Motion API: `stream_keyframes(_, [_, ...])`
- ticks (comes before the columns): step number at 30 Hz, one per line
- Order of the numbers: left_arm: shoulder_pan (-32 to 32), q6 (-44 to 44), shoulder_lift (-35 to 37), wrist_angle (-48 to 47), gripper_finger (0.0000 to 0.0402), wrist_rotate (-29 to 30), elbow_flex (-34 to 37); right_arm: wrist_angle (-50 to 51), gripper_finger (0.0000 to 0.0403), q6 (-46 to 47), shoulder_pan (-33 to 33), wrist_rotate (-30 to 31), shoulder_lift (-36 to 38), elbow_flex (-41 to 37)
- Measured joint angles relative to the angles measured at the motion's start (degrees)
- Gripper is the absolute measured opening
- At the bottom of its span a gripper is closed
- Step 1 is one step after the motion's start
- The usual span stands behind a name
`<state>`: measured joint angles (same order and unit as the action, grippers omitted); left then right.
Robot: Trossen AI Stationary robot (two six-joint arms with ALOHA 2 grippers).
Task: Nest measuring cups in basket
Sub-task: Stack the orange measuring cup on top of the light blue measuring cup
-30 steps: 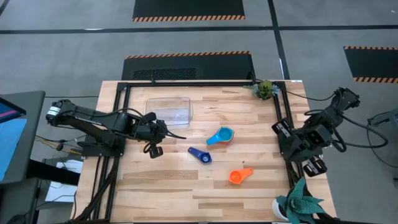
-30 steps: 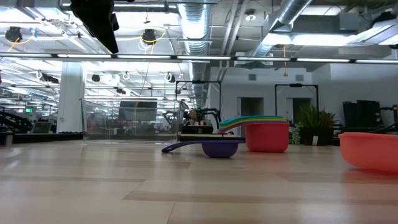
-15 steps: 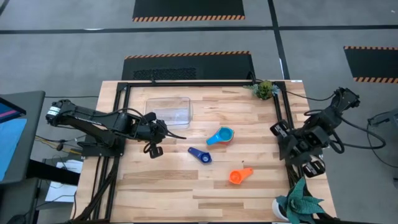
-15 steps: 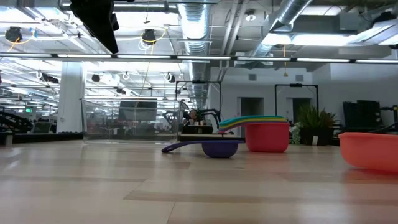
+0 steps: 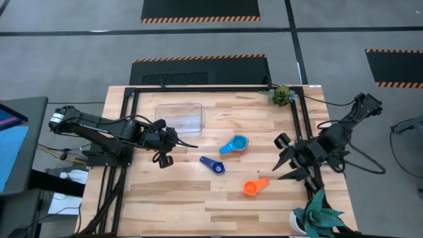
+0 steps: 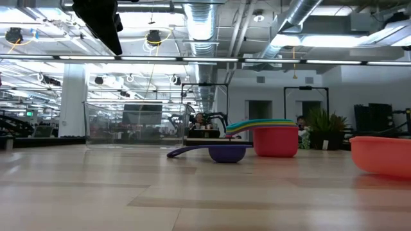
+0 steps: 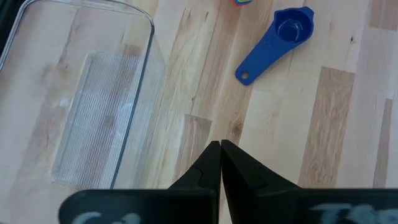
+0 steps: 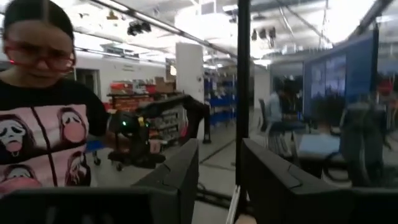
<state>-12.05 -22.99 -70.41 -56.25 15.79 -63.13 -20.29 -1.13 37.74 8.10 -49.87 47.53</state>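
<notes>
Pale butcher-block planks form the table (image 5: 198, 198), framed by black rails with grey floor around it. At its back left sits the clear basket (image 5: 180, 118), with no cup in it. Left gripper (image 5: 163, 159) hovers just in front of the basket, fingers pressed together on nothing. Right gripper (image 5: 285, 158) reaches in over the right edge with its fingers spread apart, holding nothing, high above the table. Mid-table lies the dark blue measuring cup (image 5: 213, 164), and just behind it the nested stack of cups (image 5: 234, 144), light blue uppermost. Beyond the table, the right wrist view shows a person in a black printed shirt (image 8: 43, 130).
</notes>
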Motion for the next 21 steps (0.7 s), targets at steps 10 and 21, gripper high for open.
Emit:
stream_keyframes(10, [0.00,-0.01,0.00,0.00,0.0000,-0.07,0.00,12.01,0.0137,15.15,0.00,14.86,-3.37,-0.01])
stream_keyframes(21, [0.02,-0.01,0.02,0.00,0.0000,-0.11,0.00,27.49,0.0154,38.79,-2.70,18.97,-10.78,-0.02])
